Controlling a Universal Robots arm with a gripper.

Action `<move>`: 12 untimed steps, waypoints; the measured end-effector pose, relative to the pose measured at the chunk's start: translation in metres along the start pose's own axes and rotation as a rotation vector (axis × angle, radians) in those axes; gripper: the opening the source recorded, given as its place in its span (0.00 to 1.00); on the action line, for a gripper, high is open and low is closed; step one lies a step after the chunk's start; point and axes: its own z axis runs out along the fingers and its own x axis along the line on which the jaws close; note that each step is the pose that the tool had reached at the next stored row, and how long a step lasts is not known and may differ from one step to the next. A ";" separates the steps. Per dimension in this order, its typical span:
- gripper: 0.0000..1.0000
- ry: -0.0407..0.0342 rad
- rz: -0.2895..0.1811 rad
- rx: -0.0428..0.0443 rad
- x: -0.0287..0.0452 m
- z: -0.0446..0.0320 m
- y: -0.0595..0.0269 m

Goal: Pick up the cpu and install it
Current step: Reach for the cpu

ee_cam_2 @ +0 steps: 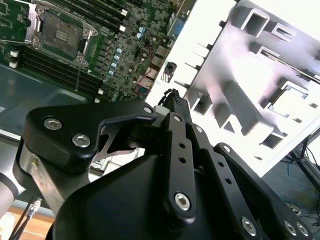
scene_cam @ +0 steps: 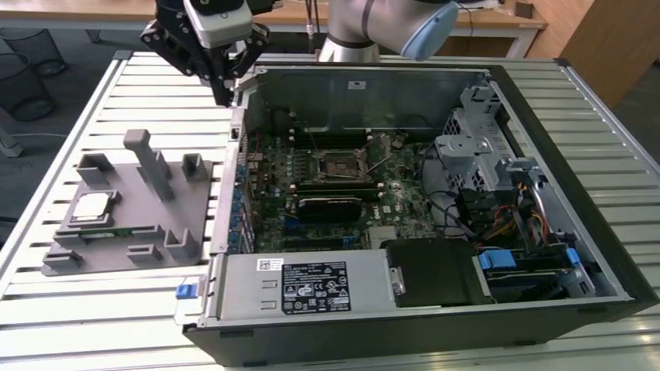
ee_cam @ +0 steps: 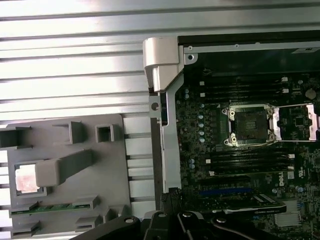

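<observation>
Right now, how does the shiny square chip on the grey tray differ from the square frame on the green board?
The cpu is bright silver-grey; the socket is dark in its middle. The cpu lies on the grey holder outside the computer case; the socket sits on the motherboard inside it. The cpu is a solid flat piece; the socket is an empty, open frame. Both are square.
</observation>
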 end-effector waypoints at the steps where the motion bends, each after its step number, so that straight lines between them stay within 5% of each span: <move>1: 0.11 0.0001 0.000 0.0000 0.0014 0.0001 -0.0001; 12: 0.11 0.0006 0.000 0.0001 0.0172 0.0009 -0.0012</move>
